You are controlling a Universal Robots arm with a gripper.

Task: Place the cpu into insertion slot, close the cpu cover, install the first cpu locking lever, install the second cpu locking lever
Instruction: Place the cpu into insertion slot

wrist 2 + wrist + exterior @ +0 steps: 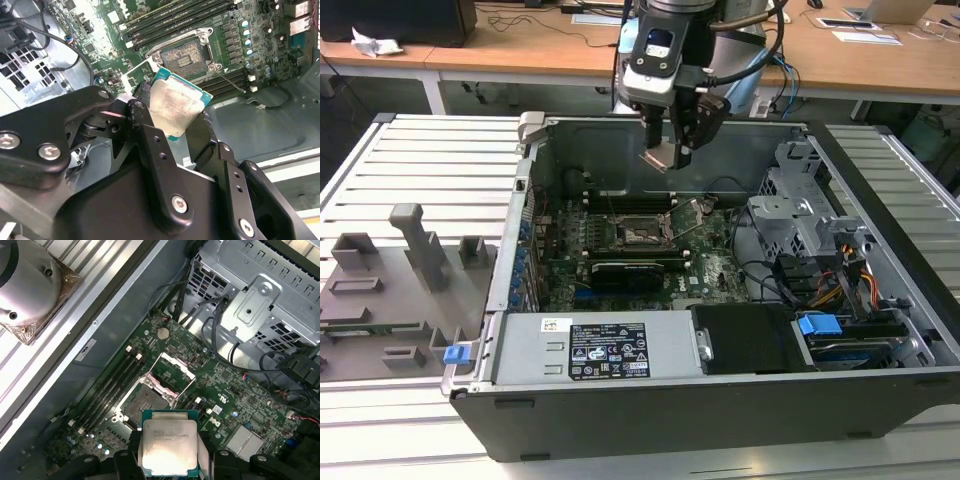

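Above the open computer case [620, 405], the gripper [662, 152] hangs clear of the motherboard [712, 265]. Its jaws are set wide and clamp the cpu [167, 447] by two opposite edges. The chip is airborne and touches only the fingers [142, 95]. Its dull metal top is exposed in both wrist views, and in the exterior view it sits at a tilt.

Reference directions below use the exterior view as a clock face centred on the insertion slot [638, 235].

- Gripper and cpu: toward 12 o'clock, well above the slot.
- Slot: vacant, with its contact field uncovered [185, 56].
- The cpu cover [177, 365]: swung up on its hinge, standing open beside the slot.
- One thin locking lever [231, 80]: released, angled away from the bracket.
- Long black card [630, 270]: at 6 o'clock, just beside the slot.
- Drive cage [795, 215]: at 3 o'clock.
- Grey fixture tray [390, 290]: at 9 o'clock, outside the case.
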